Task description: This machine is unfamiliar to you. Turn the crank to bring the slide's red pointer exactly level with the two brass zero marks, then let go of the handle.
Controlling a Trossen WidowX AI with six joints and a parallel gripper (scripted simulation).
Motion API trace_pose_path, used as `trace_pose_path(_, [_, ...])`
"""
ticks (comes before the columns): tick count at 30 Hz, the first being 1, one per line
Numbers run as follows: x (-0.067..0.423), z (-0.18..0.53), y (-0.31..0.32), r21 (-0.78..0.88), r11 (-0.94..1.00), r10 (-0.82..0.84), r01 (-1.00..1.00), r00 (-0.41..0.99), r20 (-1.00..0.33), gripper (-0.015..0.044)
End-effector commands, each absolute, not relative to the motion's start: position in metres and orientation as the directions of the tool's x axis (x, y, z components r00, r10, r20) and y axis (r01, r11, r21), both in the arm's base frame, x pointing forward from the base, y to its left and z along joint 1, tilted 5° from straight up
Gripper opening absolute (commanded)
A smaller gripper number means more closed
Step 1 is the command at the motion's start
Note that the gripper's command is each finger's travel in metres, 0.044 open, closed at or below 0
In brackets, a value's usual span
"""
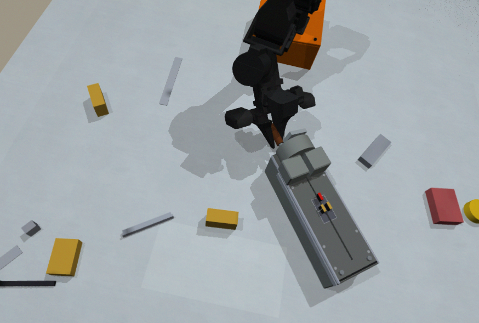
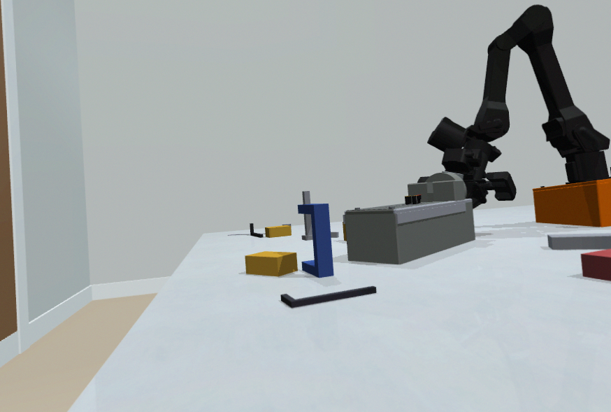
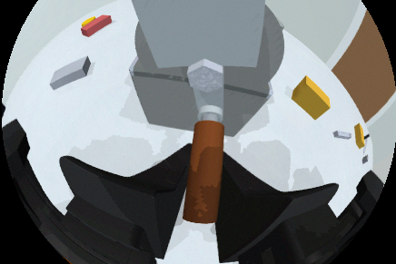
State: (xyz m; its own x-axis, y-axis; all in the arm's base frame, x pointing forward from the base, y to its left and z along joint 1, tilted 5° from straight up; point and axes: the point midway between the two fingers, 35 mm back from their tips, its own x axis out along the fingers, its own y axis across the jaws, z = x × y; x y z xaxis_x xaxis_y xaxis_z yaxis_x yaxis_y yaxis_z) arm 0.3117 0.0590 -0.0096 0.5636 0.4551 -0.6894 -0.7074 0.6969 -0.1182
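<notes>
Wrist view: black fingers clench the brown crank handle, low centre. Top view: the gripper meets the grey machine mid-frame; its red pointer sits just above the brass marks. Exterior view alone shows a blue bracket, centre.

A pale grey-blue worktop spreads out beneath and all around the end effector, catching soft-edged shadows that fall mostly to its left in the top view. Beyond the worktop's edges, well away from the end effector, lies a tan floor. In the exterior view a plain grey wall stands behind, with a white skirting board at its foot. Far off to the side, a white-framed pale panel adjoins a brown strip.
</notes>
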Motion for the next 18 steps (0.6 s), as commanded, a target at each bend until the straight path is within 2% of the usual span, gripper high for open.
trace_pose_path(1, [0.3055,-0.0129,0.065,-0.098,0.687,0.47,-0.72,0.543,-0.696,0.0])
trace_pose_path(18, [0.3032,-0.0129,0.0672,-0.097,0.687,0.47,-0.72,0.543,-0.696,0.0])
